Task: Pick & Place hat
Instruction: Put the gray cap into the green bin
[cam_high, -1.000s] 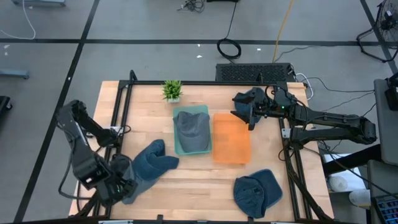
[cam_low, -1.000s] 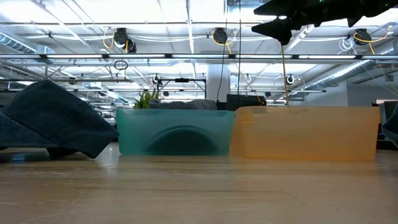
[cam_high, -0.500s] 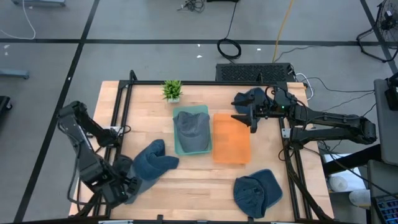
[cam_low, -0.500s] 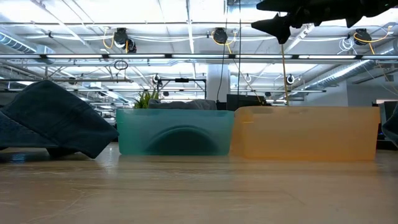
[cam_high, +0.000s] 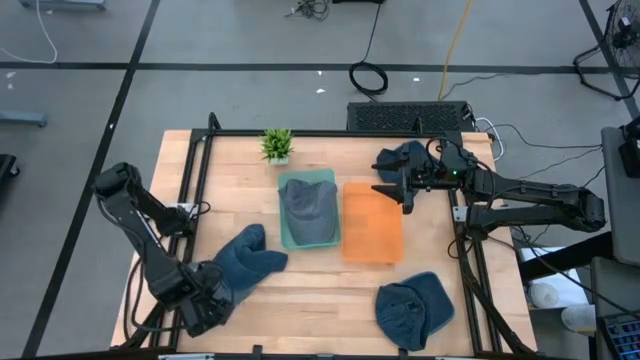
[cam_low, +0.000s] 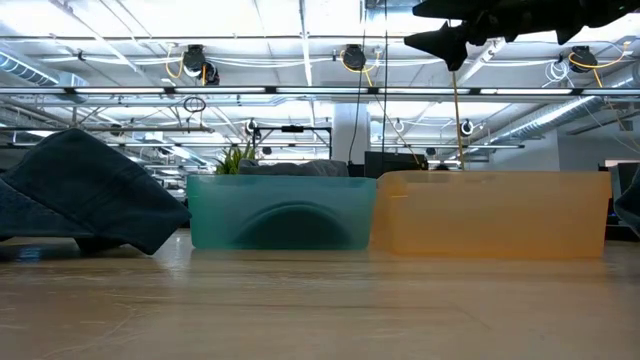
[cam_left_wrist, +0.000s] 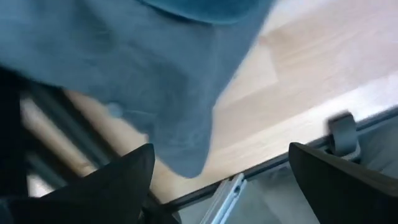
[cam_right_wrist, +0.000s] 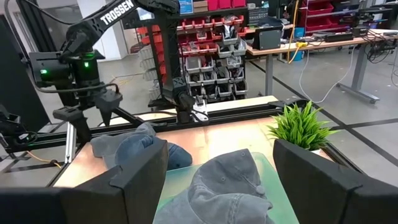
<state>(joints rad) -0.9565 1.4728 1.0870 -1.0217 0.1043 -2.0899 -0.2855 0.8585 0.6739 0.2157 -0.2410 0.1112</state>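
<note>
Potted plant (cam_high: 277, 145) just behind teal bin (cam_high: 327, 243), orange bin (cam_high: 371, 250) alongside.

Bright even overhead light; soft shadows; left wrist view blurred; ceiling lamps (cam_low: 352, 57) glare.

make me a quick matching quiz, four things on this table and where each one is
Things:
1. grey hat
2. plant
3. orange bin
4. left pincer

Places:
a. at the table's near left corner, over a blue hat
b. inside the teal bin
c. beside the teal bin, on its right
d. at the far edge, behind the teal bin

Pairs: 1-b, 2-d, 3-c, 4-a
</note>
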